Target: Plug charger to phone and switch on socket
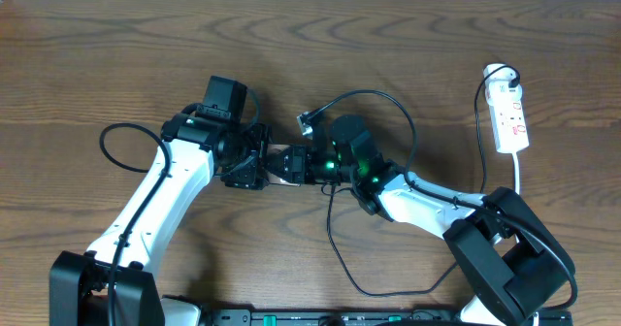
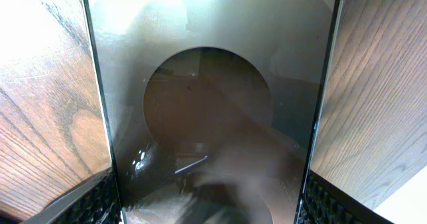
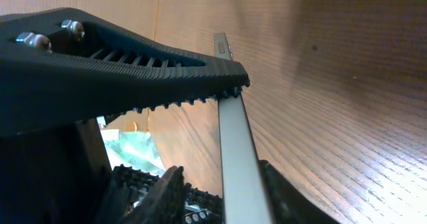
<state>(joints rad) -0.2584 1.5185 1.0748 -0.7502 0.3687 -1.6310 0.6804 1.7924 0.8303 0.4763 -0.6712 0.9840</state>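
Clearly the phone, well left of the socket, looks stiff and probably slippery; best held by its edges. Left gripper clamps its long sides; right gripper straddles it, pinching or not I cannot tell.

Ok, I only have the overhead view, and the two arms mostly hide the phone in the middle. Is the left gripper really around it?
Observer: Yes. Its wrist camera shows the phone filling the gap, with both long edges against the ribbed fingers.
Operator: And the right gripper?
Observer: Its wrist camera shows the phone edge-on between the fingers, and the upper finger has its teeth touching that edge.
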